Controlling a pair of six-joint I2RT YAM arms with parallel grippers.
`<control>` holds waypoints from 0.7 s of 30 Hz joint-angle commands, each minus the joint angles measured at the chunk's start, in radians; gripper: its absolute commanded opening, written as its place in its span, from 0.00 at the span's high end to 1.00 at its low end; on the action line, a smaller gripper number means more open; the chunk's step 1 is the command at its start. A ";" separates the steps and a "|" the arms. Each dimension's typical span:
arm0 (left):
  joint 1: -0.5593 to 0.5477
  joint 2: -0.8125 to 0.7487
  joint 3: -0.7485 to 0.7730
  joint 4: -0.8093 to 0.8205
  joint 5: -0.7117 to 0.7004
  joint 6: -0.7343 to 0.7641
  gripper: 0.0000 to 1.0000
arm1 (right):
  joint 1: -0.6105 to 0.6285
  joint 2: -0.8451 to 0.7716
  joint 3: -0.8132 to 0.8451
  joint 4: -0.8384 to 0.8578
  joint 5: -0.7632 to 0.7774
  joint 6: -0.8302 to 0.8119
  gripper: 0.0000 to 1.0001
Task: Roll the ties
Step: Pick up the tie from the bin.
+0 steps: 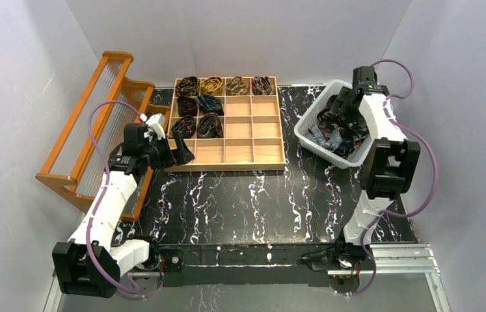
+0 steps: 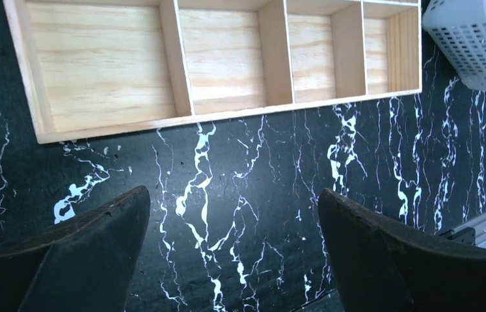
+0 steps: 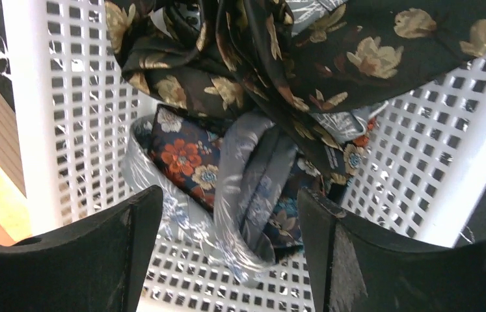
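Note:
Several rolled ties [image 1: 201, 103] sit as small coils in the far-left compartments of a wooden divided tray [image 1: 253, 140]. Loose ties [image 1: 334, 133] lie piled in a white mesh basket [image 1: 308, 130] at the right. In the right wrist view a grey-silver tie [image 3: 246, 188] lies between the fingers, over a dark floral tie [image 3: 185, 159], under a brown gold-flowered tie [image 3: 292, 58]. My right gripper [image 3: 230, 221] is open inside the basket, just above the grey tie. My left gripper [image 2: 233, 221] is open and empty above the dark marble table, near the tray's front-left corner.
An orange wooden rack [image 1: 94, 123] stands at the far left beside my left arm. The tray's front row of compartments [image 2: 227, 58] holds nothing. The black marble tabletop [image 1: 240, 201] lies between the arms. White walls close in on three sides.

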 commanded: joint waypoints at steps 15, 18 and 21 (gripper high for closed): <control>0.006 -0.114 -0.237 0.191 0.054 -0.042 0.01 | -0.044 0.436 0.530 0.066 0.071 -0.001 0.09; 0.006 -0.112 -0.243 0.204 0.067 -0.048 0.02 | -0.050 0.488 0.552 0.076 0.035 -0.030 0.10; 0.006 -0.108 -0.244 0.199 0.076 -0.044 0.02 | -0.050 0.544 0.585 0.076 -0.008 -0.065 0.16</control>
